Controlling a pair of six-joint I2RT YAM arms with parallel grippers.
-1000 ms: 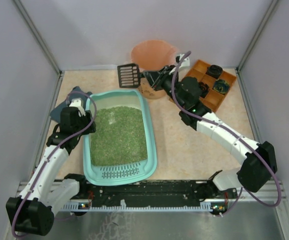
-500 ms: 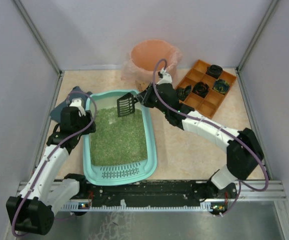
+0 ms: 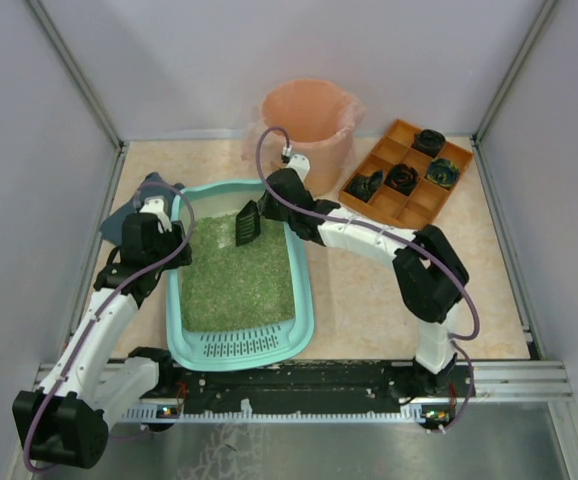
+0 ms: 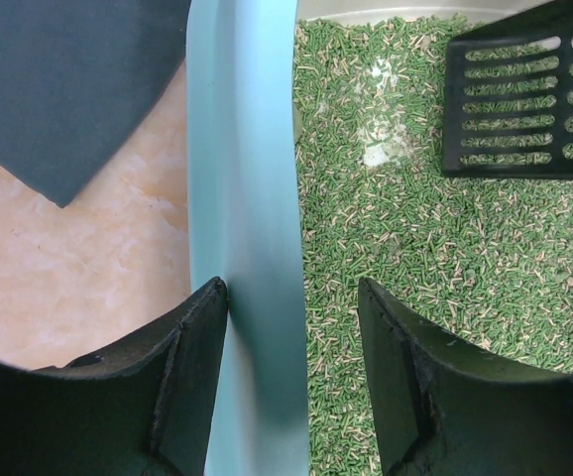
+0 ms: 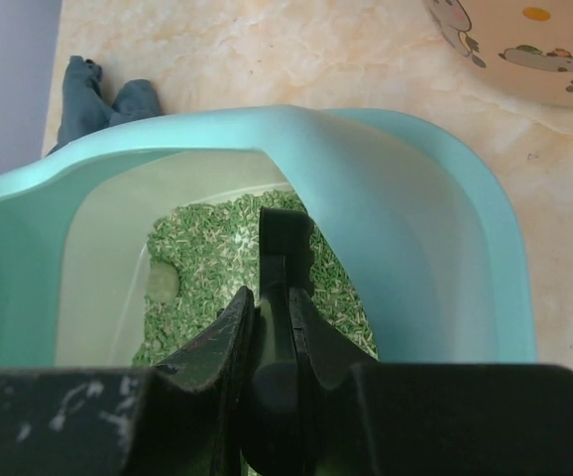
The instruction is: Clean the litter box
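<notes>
The teal litter box (image 3: 304,300) holds green granular litter (image 3: 234,275), with its slotted ledge at the near end. My left gripper (image 3: 166,240) straddles the box's left wall (image 4: 242,149): one finger outside against the rim, the other inside over the litter, part open around the wall. My right gripper (image 3: 266,205) is shut on the handle of a black slotted scoop (image 3: 247,224). The scoop's blade (image 4: 524,99) hangs tilted just above the litter at the box's far end. A pale clump (image 5: 163,283) lies in the litter left of the scoop (image 5: 285,238).
A round bin (image 3: 309,115) with a peach liner stands behind the box. An orange compartmented tray (image 3: 409,195) with dark items sits at the back right. A dark cloth (image 3: 119,215) lies left of the box. Grey walls close in both sides.
My right arm has swung left from the bin and lowered the scoop into the far end of the litter box. The left arm has not moved.
</notes>
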